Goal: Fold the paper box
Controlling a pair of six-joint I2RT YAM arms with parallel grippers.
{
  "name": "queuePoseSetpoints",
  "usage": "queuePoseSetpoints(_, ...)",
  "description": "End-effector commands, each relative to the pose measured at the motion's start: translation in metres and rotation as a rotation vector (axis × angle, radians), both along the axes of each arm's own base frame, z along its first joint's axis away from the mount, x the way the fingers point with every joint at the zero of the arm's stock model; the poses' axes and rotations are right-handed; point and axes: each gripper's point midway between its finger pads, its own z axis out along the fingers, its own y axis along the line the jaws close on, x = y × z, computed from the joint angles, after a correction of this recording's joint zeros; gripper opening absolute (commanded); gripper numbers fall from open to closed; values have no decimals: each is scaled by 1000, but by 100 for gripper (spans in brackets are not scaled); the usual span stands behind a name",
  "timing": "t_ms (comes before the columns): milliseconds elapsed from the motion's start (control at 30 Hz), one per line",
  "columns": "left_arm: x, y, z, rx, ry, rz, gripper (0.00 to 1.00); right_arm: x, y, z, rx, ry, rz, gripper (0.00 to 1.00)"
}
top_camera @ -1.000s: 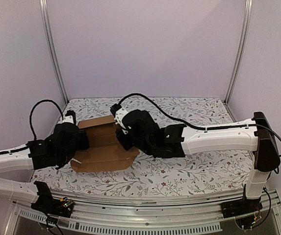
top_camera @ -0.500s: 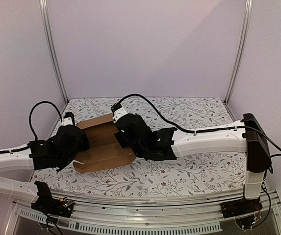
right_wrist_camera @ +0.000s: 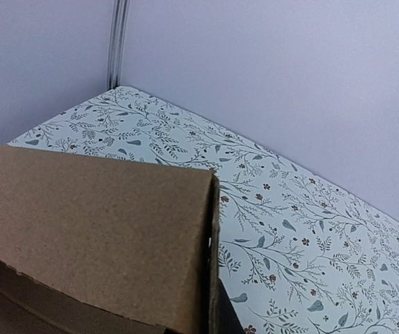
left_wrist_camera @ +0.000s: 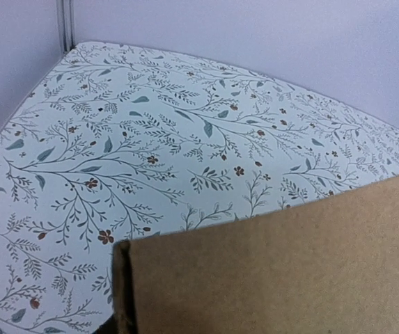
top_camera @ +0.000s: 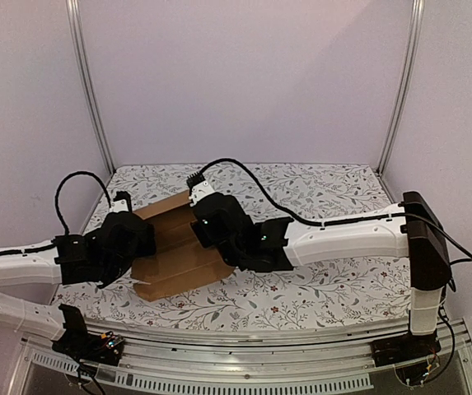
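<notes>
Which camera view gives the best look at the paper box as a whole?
The top external view. It shows most of the paper box lying on the table, though it is partly hidden. The left wrist view shows only one flat brown panel close up; the right wrist view shows only a folded corner.

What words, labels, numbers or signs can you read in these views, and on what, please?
None can be read: the paper box is plain brown cardboard, the table cover bears only a floral print, and the left arm and right arm show no legible marking.
</notes>
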Motion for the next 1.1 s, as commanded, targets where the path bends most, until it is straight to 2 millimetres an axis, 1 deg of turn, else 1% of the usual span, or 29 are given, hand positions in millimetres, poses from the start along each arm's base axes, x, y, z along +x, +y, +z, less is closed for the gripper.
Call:
queuePoseSetpoints(0, -2, -11, 6, -27, 8, -39, 45, -4, 5, -8, 0, -10, 9, 0)
queuePoseSetpoints(67, -3, -13, 8, -39, 8, -51, 49, -3, 2, -10, -11, -15, 2, 0)
queuePoseSetpoints(100, -4, -14, 8, -38, 11, -59, 54, -3, 1, -12, -19, -18, 2, 0)
queuePoseSetpoints(300, -9, -22, 10, -34, 60, -118, 63, 6, -10, -23, -55, -19, -17, 0)
queuePoseSetpoints(433, -17, -27, 8, -35, 107, -175, 67, 11, -20, -33, -84, -14, -28, 0)
queuePoseSetpoints(533, -25, -33, 5, -29, 145, -244, 69, 18, -31, -47, -104, 13, -24, 0)
queuePoseSetpoints(667, -36, -42, 4, -48, 175, -339, 69, 25, -47, -60, -103, 44, -25, 0)
queuePoseSetpoints(767, -42, -43, 7, -42, 176, -384, 69, 29, -55, -69, -108, 70, -1, 0)
queuePoseSetpoints(900, -42, -29, 22, -11, 141, -358, 70, 23, -52, -80, -84, 104, 125, 0)
queuePoseSetpoints(967, -40, -27, 32, 1, 111, -358, 71, 16, -45, -83, -66, 107, 208, 0)
queuePoseSetpoints(1067, -35, -28, 40, 32, 85, -369, 72, 3, -36, -91, -66, 105, 330, 0)
